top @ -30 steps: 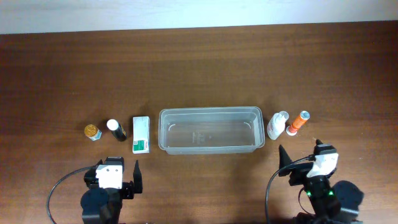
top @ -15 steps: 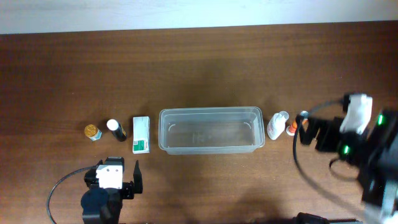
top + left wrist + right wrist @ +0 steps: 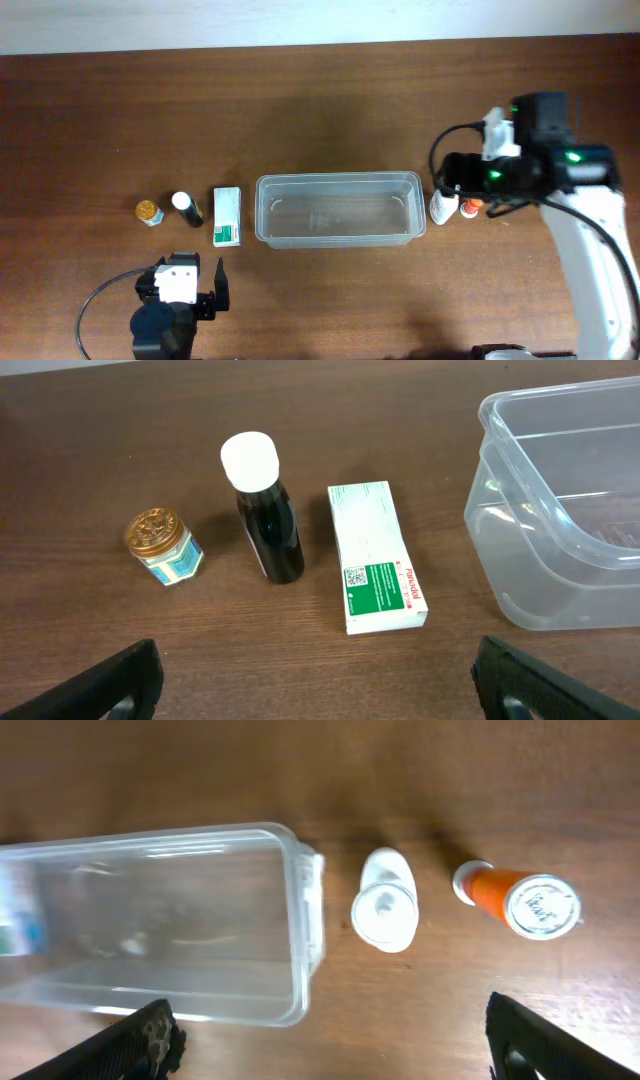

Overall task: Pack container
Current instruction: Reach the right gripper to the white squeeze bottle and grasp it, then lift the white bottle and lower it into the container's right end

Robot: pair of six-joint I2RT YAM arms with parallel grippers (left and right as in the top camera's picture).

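So the dark wood tabletop (image 3: 320, 120) takes up pretty much the whole overhead view, and the container (image 3: 338, 209) sits around the middle of it, upright with its open top facing up and its long side running left to right.

The right tool (image 3: 335, 1045) hangs over the spot just off the container's right end. Its fingers are spread really wide and there's nothing between them. The left tool (image 3: 320, 690) is down low on the near side, off the container's left corner and well apart from it. It's also spread wide and holding nothing.

A white-and-green carton (image 3: 375, 555) lies flat just beside the container's left end, not touching it. A white bottle (image 3: 385, 912) stands just off the container's right end. A dark bottle with a white cap (image 3: 265, 510) is left of the carton, further from the container. An orange tube with a white cap (image 3: 520, 902) is right beside the white bottle, on the side away from the container. Smallest thing is a little jar with a gold lid (image 3: 163, 545), furthest out on the container's left.
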